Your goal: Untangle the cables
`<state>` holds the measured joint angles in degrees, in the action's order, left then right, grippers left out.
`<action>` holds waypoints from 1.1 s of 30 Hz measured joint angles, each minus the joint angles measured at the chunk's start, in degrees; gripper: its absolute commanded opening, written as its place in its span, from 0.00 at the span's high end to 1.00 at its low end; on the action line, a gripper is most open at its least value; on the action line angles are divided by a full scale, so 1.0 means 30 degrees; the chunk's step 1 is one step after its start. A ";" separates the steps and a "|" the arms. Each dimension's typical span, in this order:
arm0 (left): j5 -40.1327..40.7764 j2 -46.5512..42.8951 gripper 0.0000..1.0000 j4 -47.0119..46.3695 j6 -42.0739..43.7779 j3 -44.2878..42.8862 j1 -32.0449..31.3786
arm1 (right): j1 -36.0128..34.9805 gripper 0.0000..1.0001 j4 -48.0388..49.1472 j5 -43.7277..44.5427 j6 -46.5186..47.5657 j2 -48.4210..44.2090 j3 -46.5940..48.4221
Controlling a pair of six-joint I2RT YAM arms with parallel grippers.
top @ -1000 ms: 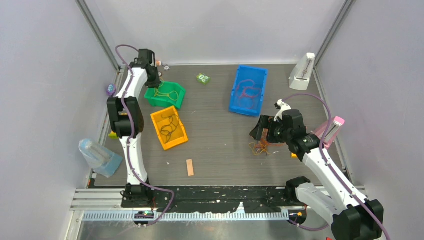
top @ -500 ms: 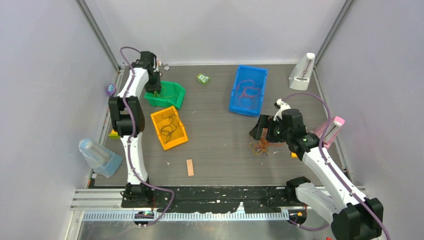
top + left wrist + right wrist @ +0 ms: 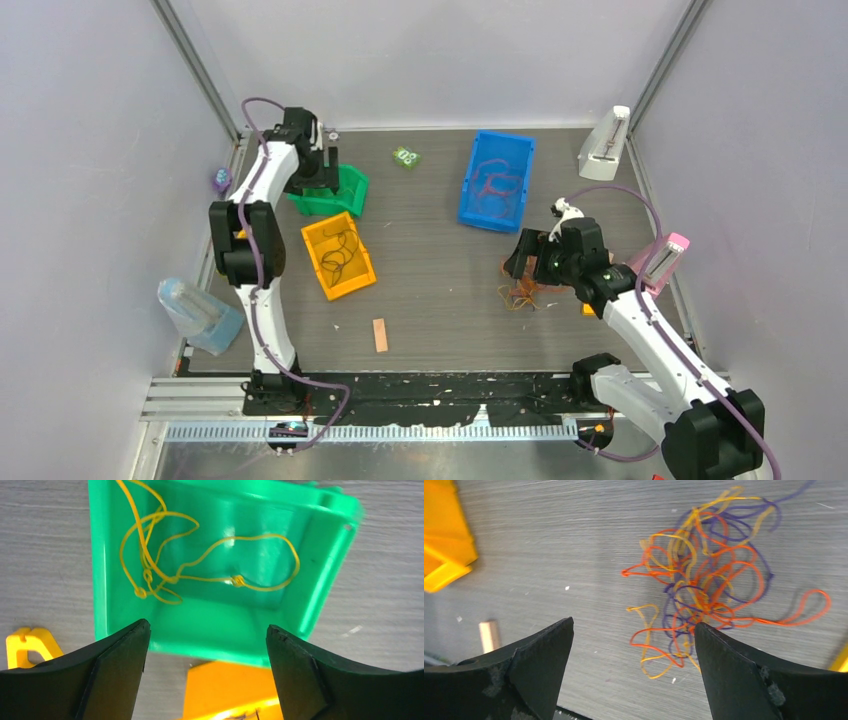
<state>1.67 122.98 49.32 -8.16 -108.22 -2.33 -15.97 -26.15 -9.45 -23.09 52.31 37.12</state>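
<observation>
Left wrist view puts you straight above the green bin (image 3: 320, 580). A yellow cable (image 3: 238, 581) lies on its floor in loose loops with small knots; you cannot tell whether it is 1 strand or more. Your left gripper (image 3: 207, 630) is released, its jaws spread wide over the bin's near wall with nothing between them. The rim of the orange bin (image 3: 225, 690) shows just below.

In the top external view you have 3 bins on the table (image 3: 430, 300). The green one sits at the far left under the left gripper. The orange bin just in front of it holds dark cables (image 3: 340, 250) in a few curls. The blue bin (image 3: 468, 195) stands well apart, toward the far middle, with red cables (image 3: 495, 183) inside.

The rest of the cables are in no bin. A tangle (image 3: 704, 580) of orange, yellow and purple strands lies on the bare table at the right, and 1 orange loop trails out to its side. Your right gripper (image 3: 634, 625) hangs over it, jaws wide apart and gripping nothing. Its tips do not touch any strand. A small wooden block (image 3: 489, 635) lies on the table off to the side of the tangle.
</observation>
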 measured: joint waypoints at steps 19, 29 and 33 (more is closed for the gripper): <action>0.0882 -1.4433 0.00 -0.8859 -0.4415 1.4586 -0.3402 | -0.1552 0.37 0.0933 0.4626 -0.1399 0.6033 0.0182; -0.2827 -1.8797 0.06 -1.2116 -0.5217 2.0422 -0.5158 | -0.7548 0.08 0.5238 -0.0095 -0.2630 0.6244 -0.0211; -0.3541 -1.9023 0.11 -1.3019 -0.4940 2.1107 -0.7679 | -0.7584 0.09 0.4575 0.0474 -0.2455 0.4758 0.0364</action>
<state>-8.95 65.91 10.26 -22.98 -44.91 -25.36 -38.72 -12.43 -8.03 -30.46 66.59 38.22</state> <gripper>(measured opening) 0.923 0.929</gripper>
